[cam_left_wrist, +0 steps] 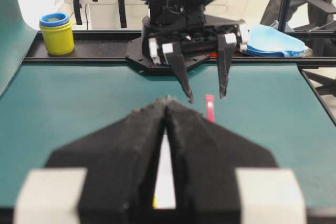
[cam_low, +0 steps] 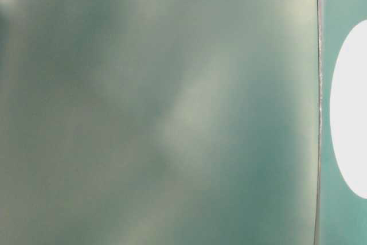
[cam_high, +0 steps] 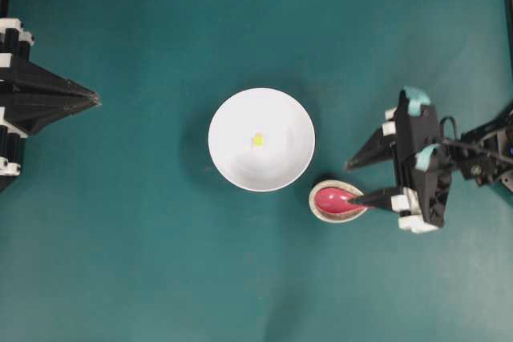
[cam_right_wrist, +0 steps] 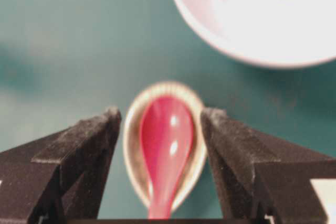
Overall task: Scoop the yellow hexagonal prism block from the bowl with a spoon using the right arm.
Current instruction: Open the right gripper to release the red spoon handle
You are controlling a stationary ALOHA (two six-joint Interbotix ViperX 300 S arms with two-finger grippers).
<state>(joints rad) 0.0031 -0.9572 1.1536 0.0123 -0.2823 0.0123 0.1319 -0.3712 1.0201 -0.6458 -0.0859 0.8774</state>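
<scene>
Plainly, right gripper (cam_right_wrist: 160, 124) spread wide astride the spoon (cam_right_wrist: 165, 145), empty, not gripping it.

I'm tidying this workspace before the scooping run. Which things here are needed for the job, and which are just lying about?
Needed:
- spoon, on its rest
- yellow block
- white bowl, holding the block
- right gripper, open around the spoon

Lying about:
- spoon rest
- left gripper, shut, parked at the edge
- yellow jar behind the table
- blue cloth behind the table
</scene>
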